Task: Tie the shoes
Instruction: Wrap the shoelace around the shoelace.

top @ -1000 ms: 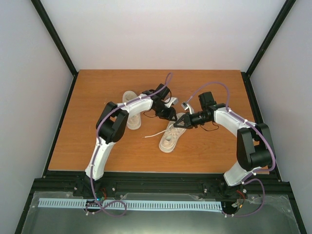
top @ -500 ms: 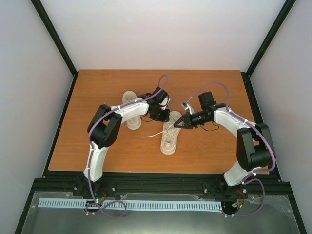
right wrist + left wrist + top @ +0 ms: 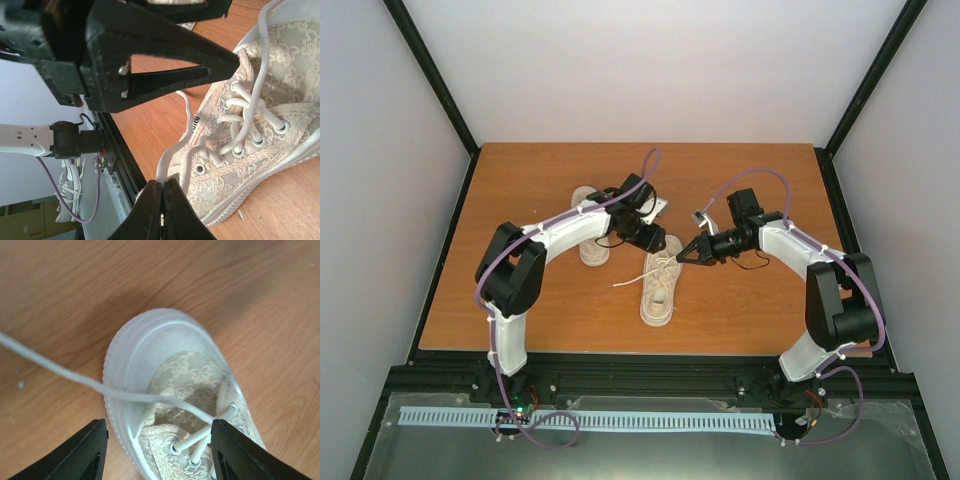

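Bench point(image 3: 520, 200): brown wood-grain top carrying both shoes and both grippers.
Nearer shoe point(image 3: 657, 295): cream lace-patterned canvas with a pale rubber sole; it lies about mid-bench, lengthwise between the far and near edges, its rounded toe cap point(image 3: 150, 352) toward the far edge.
Farther shoe point(image 3: 592, 250): left of the nearer shoe and a little closer to the far edge; the left arm crosses over its middle, so only its ends show.
Laces: criss-crossed through the eyelets of the nearer shoe point(image 3: 260, 130) but untied; one loose lace point(image 3: 630, 281) trails off its left side onto bare wood (the left wrist view shows this strand point(image 3: 60, 371) crossing over the toe cap).
Left gripper point(image 3: 655, 243): at the far end of the nearer shoe, just above the lacing; jaws apart, the two black fingers point(image 3: 75, 455) straddling the upper with nothing pinched between them.
Right gripper point(image 3: 683, 256): at the far right side of the same shoe, close to the left gripper; jaws pressed together, and a lace strand point(image 3: 172, 150) runs from the eyelets straight into the closed tips point(image 3: 160, 200), so they look clamped on it.
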